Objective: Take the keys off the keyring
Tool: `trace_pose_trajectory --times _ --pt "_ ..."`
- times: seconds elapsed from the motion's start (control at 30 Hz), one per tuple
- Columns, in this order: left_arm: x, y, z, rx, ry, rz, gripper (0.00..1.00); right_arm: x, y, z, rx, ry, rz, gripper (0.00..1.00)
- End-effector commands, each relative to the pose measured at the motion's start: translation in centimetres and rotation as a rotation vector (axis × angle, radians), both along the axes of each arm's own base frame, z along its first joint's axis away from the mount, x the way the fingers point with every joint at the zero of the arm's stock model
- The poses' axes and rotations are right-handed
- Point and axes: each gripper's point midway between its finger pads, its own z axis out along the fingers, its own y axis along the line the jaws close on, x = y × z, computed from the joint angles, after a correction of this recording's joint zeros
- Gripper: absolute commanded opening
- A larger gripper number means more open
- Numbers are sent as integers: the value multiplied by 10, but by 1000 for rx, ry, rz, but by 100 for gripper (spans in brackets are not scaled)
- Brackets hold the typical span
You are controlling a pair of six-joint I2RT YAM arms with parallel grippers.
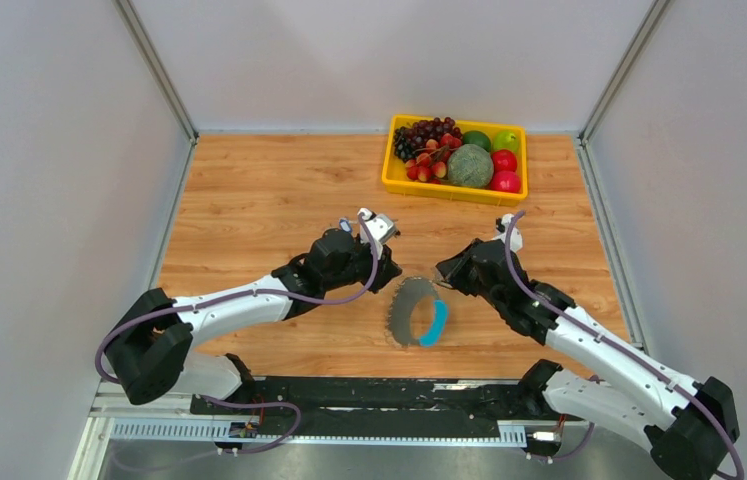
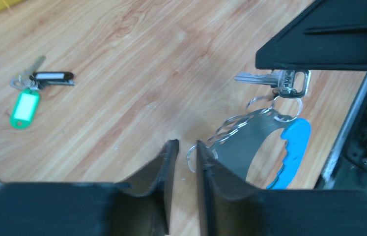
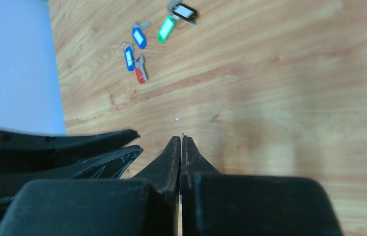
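Pinching one silver key (image 2: 252,77) tight, the right pincer (image 3: 181,142) sits just above the keyring (image 2: 240,137); the left pincer (image 2: 185,147), almost closed, sits at the keyring's edge; cannot tell if it grips.

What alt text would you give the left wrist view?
The left gripper, its fingers nearly together, sits at the edge of a grey keyring with a blue section, while a silver key on it sticks out under the right gripper. Loose keys with green and black tags lie on the wooden table.
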Motion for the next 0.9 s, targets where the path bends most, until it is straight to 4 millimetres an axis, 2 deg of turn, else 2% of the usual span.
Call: trace_pose_trajectory --times 0.0,0.03,0.13,0.23,0.27,0.37,0.4,0.53,0.73,0.87 --pt "6 -2 21 -52 -47 27 38 12 14 73 -70 -332 177 0" --pt "4 -1 22 -59 -50 21 46 11 18 83 -78 -381 220 0" --pt "1 0 34 -94 -81 13 62 4 31 108 -110 -508 353 0" --pt "1 7 41 -115 -104 26 72 -9 47 128 -122 -632 513 0" --pt "2 11 49 -135 -119 35 77 -15 53 134 -114 -677 571 0" --pt "2 22 61 -160 -145 46 82 -28 60 151 -98 -777 659 0" --pt "2 28 72 -182 -170 54 84 -29 59 153 -103 -790 660 0" --pt "-11 41 90 -226 -234 31 95 -28 55 170 -103 -861 628 0" --pt "-50 36 94 -248 -224 -168 100 -40 67 184 -64 -899 728 0" --pt "-65 29 94 -289 -191 -243 99 -45 76 191 -23 -890 775 0"
